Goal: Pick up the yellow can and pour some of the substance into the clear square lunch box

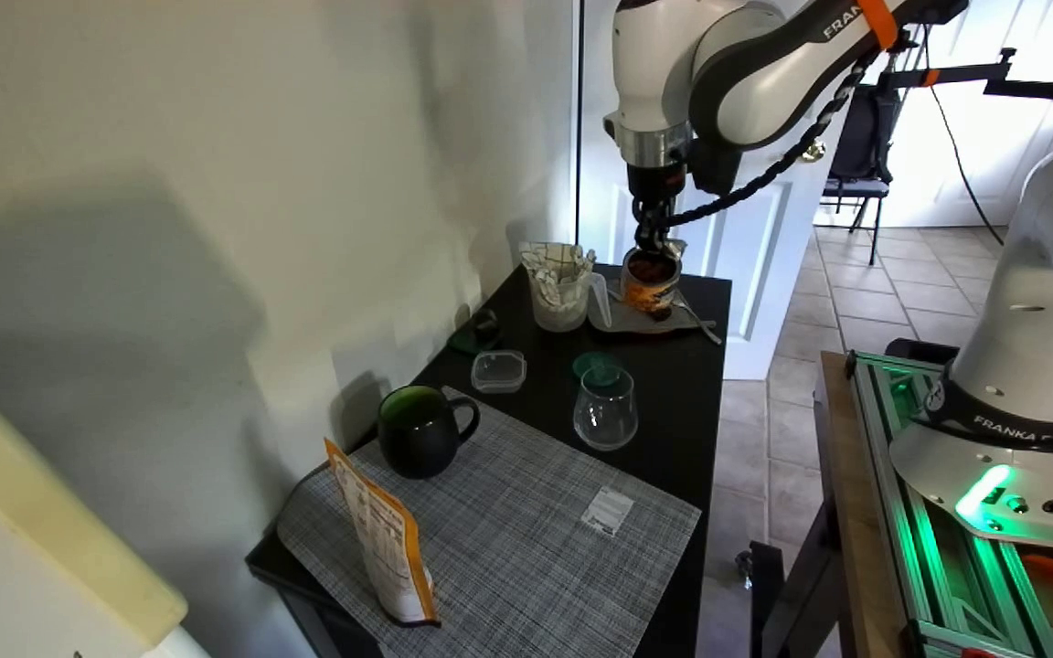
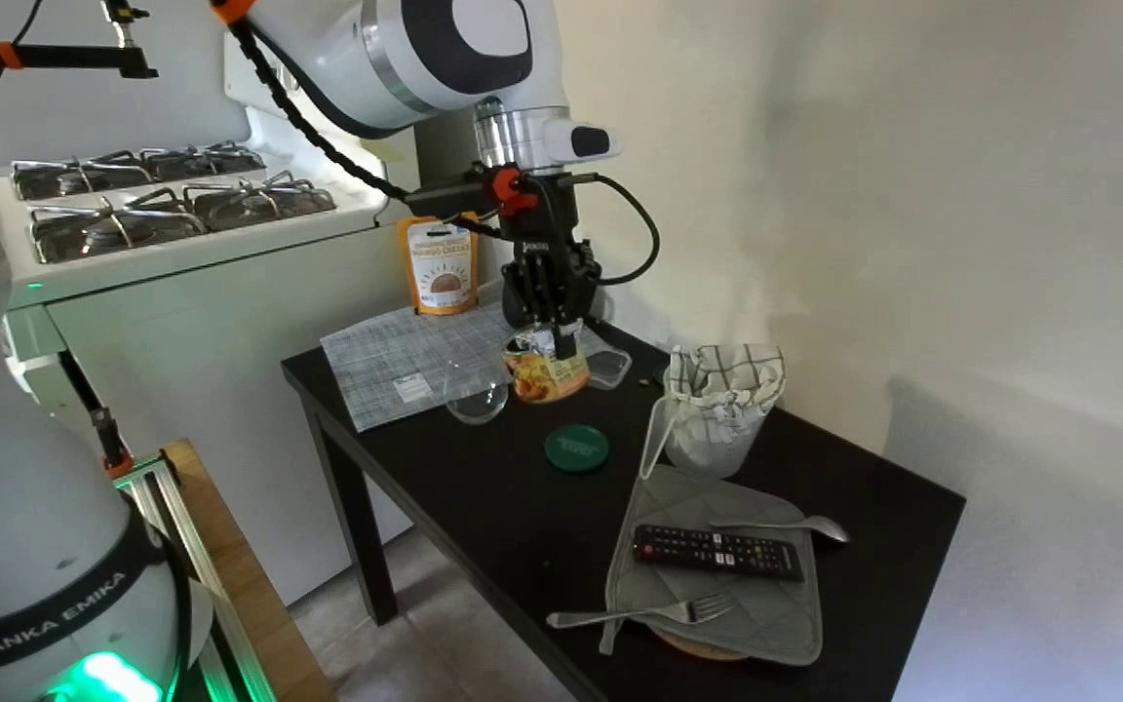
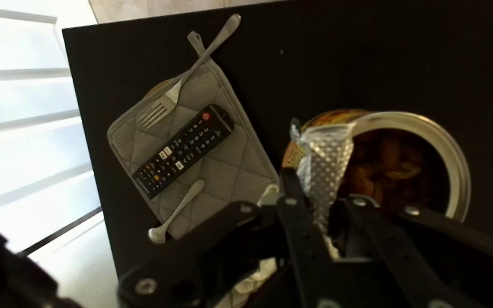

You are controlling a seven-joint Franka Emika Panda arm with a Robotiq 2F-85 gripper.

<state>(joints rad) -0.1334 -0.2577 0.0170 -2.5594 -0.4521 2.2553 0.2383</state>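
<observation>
Gripper point(image 3: 316, 190) pinches the yellow can point(image 2: 547, 377) aloft by its rim, well inside the table edge point(image 3: 173, 19).

- one can point(image 2: 542, 380)
- one lunch box point(image 1: 498, 372)
- one glass point(image 1: 606, 416)
- one mug point(image 1: 415, 437)
- one bag point(image 2: 442, 265)
- one jug point(image 2: 706, 445)
- one cloth point(image 2: 729, 375)
- at least one lid point(image 2: 576, 448)
- one pot holder point(image 2: 766, 614)
- one remote point(image 3: 184, 149)
- one fork point(image 3: 173, 93)
- one spoon point(image 3: 182, 206)
- one placemat point(image 1: 526, 530)
- one chair point(image 1: 858, 189)
- one stove point(image 2: 220, 302)
- four burners point(image 2: 113, 232)

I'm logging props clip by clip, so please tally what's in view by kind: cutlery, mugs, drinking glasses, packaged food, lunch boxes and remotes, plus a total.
Cutlery (fork, spoon): 2
Mug: 1
Drinking glass: 1
Packaged food (yellow can, pouch): 2
Clear lunch box: 1
Remote: 1
Total: 8
</observation>
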